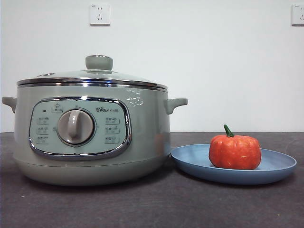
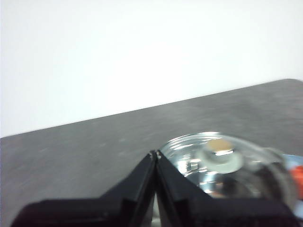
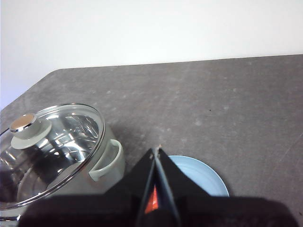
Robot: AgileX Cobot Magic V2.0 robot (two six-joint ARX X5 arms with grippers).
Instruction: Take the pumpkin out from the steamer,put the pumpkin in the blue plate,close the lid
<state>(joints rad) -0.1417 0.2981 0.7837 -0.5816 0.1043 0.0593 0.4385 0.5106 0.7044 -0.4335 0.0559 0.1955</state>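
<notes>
The sage-green steamer (image 1: 90, 133) stands on the left of the table with the glass lid (image 1: 95, 76) sitting on it. The orange pumpkin (image 1: 234, 151) rests on the blue plate (image 1: 280, 166) to the steamer's right. Neither arm shows in the front view. My left gripper (image 2: 156, 152) is shut and empty, high above the table beside the lid (image 2: 222, 158). My right gripper (image 3: 157, 149) is shut and empty, high above the blue plate (image 3: 208, 177); a sliver of the pumpkin (image 3: 151, 204) shows between its jaws. The steamer (image 3: 106, 163) and lid (image 3: 52, 142) also show there.
The dark grey table (image 1: 156, 204) runs to a white wall with two power sockets (image 1: 99, 14). The plate's rim lies close to the steamer's base.
</notes>
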